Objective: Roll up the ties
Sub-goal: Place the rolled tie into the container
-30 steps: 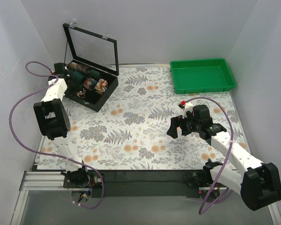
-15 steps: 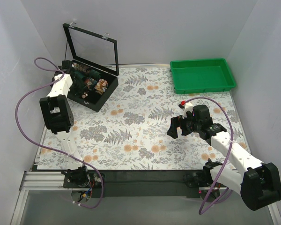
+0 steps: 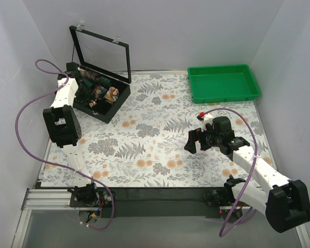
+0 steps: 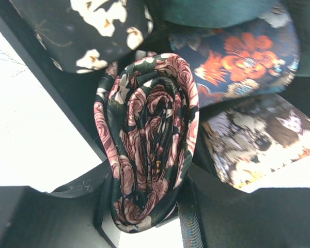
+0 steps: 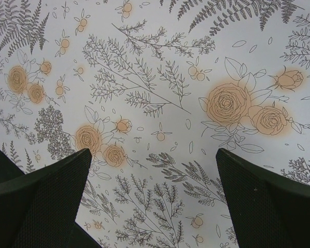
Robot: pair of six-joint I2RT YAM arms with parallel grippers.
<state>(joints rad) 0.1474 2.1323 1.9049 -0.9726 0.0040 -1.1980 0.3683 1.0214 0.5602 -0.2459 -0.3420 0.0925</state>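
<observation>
Reaching into the black box (image 3: 112, 107), the left gripper (image 4: 144, 209) clamps a rose-print rolled tie (image 4: 147, 139). Over the floral cloth (image 5: 160, 77) the right gripper (image 5: 152, 191) hovers — fingers spread wide.

Floral table (image 3: 160, 155) carries black box (image 3: 116, 106), green tray (image 3: 222, 82).

No writing, label, brand, number or sign can be read in any view. The rolled tie (image 4: 147, 139) pinched between the left fingers (image 4: 77, 206) bears only a rose print, with no letters on it. The counter (image 5: 160, 77) below the spread right fingers (image 5: 46, 191) carries only drawn ferns and orange roses.
</observation>
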